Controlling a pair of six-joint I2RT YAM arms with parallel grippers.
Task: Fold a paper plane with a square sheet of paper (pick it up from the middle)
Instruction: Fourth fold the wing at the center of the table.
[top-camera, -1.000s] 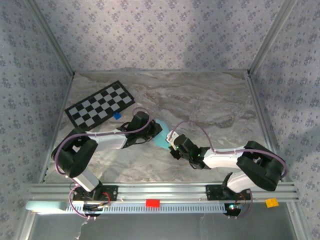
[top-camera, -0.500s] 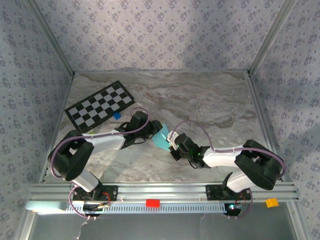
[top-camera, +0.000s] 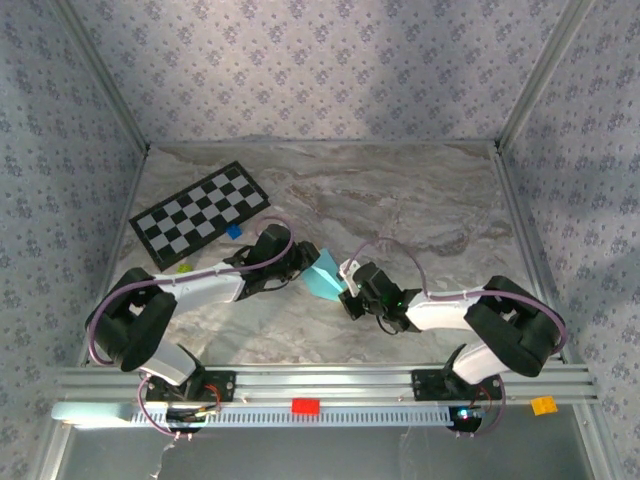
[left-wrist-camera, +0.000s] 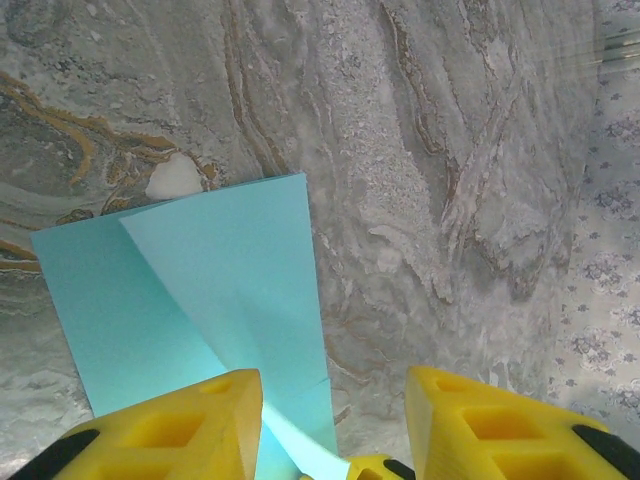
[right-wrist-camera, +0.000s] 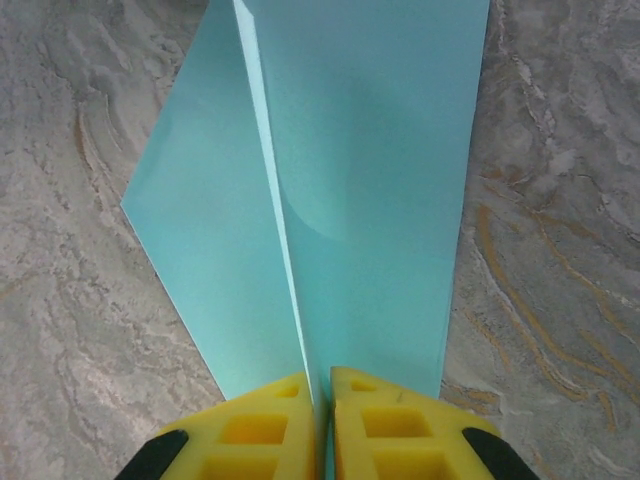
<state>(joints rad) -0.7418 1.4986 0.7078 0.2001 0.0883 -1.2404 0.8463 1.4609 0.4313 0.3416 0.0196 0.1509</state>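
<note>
Blue paper plane (apparently half-folded) pinched in right tool.

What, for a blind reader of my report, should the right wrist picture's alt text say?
The right gripper pinches its two yellow fingers shut on the near edge of a folded light blue paper, right at its crease. The paper spreads away over a grey marbled table.

Light sky-blue sheet of paper, partly folded, near the middle of the table, toward the near side. Shows one sharp crease running lengthwise, with a flap spreading to each side like a shallow tent. Looks clean, matte, unwrinkled. Sits pinched right at the crease between the closed fingers of the right gripper.
</note>
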